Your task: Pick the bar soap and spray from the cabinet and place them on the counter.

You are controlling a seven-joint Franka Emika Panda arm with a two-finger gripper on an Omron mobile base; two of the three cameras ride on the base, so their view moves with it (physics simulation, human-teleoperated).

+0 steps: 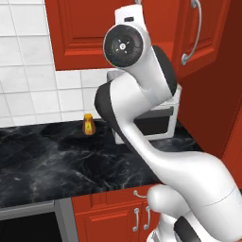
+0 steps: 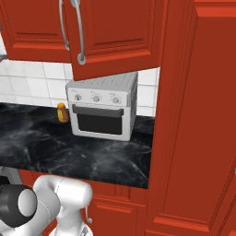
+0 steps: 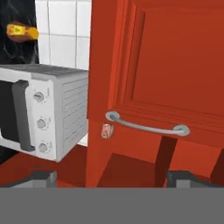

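I keep the gripper [image 3: 111, 177] with jaws wide apart, empty, facing the cabinet [image 3: 175, 65] door's silver handle [image 3: 146, 126].

No readable text, not even on the orange bottle's [image 1: 88, 124] label.

Even, bright, flat rendered light throughout, no glare or harsh highlights; soft shadow under the cabinet [image 2: 110, 37] onto the white oven [image 2: 102, 112], faint sheen on the counter [image 1: 56, 165], edges slightly soft and pixelated, hand view rolled sideways, no lens distortion noticeable.
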